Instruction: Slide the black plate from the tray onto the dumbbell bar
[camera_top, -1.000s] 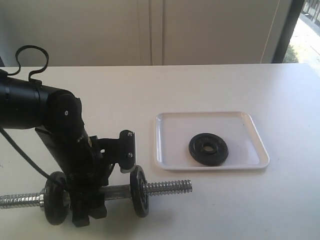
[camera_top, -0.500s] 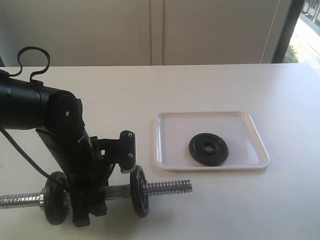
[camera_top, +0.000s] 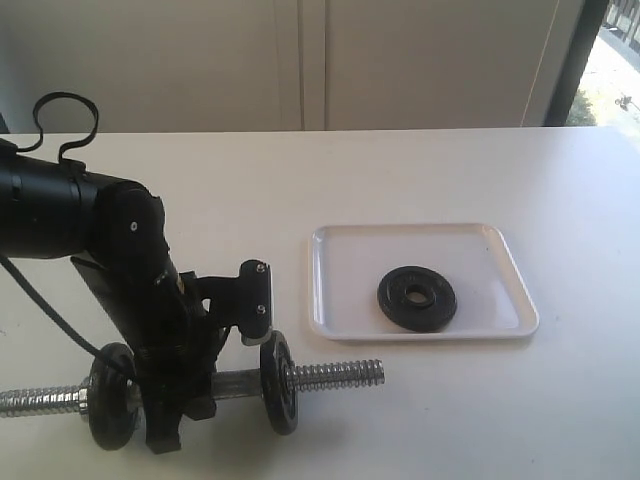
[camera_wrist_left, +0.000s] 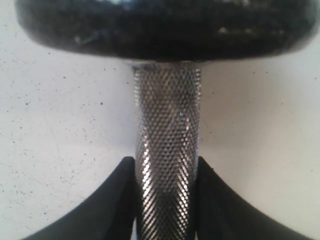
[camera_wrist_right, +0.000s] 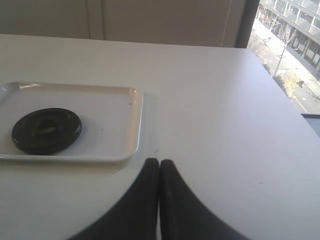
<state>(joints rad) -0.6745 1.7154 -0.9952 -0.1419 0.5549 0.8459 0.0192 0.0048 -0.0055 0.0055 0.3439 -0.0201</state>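
Your left hand (camera_wrist_left: 166, 172) has closed on the dumbbell bar (camera_wrist_left: 167, 110), presumably steadying it | right hand (camera_wrist_right: 159, 167) pinched shut, black plate (camera_wrist_right: 46, 130) ahead.

No readable text, brand or number — neither on the black plate (camera_top: 438, 303) nor the dumbbell bar (camera_top: 330, 374).

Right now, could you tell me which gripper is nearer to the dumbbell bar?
Left. The left gripper clasps the dumbbell bar at its knurled middle; the right gripper, shut, is off the bar, facing the tray.
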